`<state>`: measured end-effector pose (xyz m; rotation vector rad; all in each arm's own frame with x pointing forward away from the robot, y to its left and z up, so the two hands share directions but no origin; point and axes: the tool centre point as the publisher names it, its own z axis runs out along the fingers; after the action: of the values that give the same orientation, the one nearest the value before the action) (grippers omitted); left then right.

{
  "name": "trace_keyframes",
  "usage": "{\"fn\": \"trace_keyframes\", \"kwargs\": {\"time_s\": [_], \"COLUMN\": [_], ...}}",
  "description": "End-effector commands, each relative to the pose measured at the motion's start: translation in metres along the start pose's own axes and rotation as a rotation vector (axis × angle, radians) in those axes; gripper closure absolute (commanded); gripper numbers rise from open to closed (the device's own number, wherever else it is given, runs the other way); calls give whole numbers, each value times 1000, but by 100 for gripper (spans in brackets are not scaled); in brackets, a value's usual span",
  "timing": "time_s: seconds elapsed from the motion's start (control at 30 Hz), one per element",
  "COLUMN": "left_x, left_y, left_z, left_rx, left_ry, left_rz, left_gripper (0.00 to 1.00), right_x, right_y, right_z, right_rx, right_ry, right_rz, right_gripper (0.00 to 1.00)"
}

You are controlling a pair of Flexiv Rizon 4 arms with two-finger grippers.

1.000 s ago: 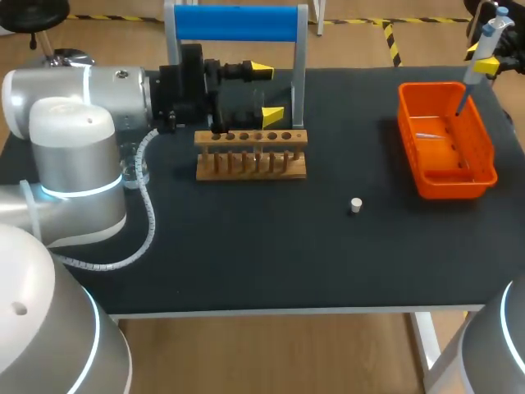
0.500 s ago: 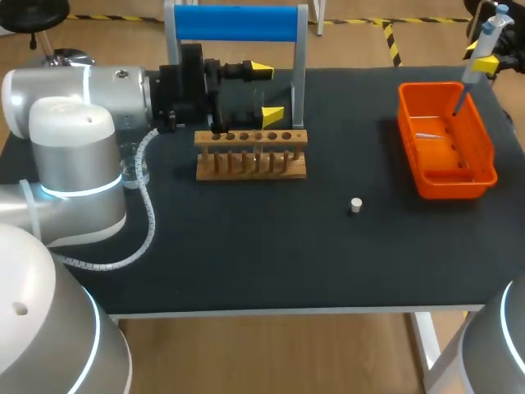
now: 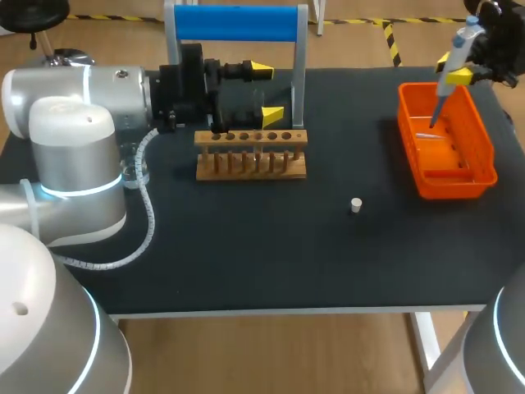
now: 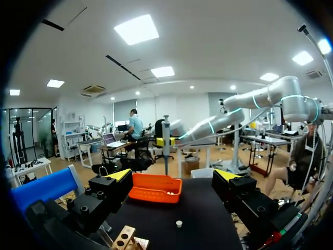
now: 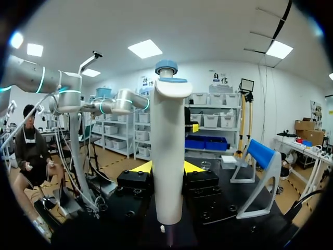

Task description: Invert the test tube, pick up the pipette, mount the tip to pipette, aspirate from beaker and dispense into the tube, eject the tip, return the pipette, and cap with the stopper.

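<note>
Seen from above, the right gripper (image 3: 453, 71) at the table's (image 3: 246, 246) far right corner holds the pipette (image 3: 454, 51) tilted over the orange tray (image 3: 451, 189). The left gripper (image 3: 267, 92) sits just behind the wooden rack (image 3: 251, 156), and the white stopper (image 3: 355, 204) lies alone between rack and tray. The right wrist view shows both yellow-tipped fingers pressing the pipette's white body from either side, and the left wrist view shows the left fingers spread wide with nothing between them, facing the tray and stopper.
</note>
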<state>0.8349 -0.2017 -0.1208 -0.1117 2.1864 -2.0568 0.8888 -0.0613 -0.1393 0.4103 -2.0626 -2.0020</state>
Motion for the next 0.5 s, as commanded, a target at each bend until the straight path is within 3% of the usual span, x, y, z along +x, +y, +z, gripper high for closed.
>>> {"fn": "trace_keyframes", "kwargs": {"time_s": [0.03, 0.23, 0.5], "left_x": [1, 1, 1], "left_y": [0, 0, 0], "left_z": [1, 1, 1], "left_rx": [1, 1, 1], "left_ry": [-4, -4, -4], "left_rz": [0, 0, 0], "left_gripper": [0, 0, 0], "right_x": [1, -11, -24], "right_y": [9, 8, 4], "right_z": [79, 125, 168], "right_rx": [61, 65, 57], "right_ry": [-157, -122, -114], "right_rz": [1, 2, 0], "right_gripper": [100, 100, 100]}}
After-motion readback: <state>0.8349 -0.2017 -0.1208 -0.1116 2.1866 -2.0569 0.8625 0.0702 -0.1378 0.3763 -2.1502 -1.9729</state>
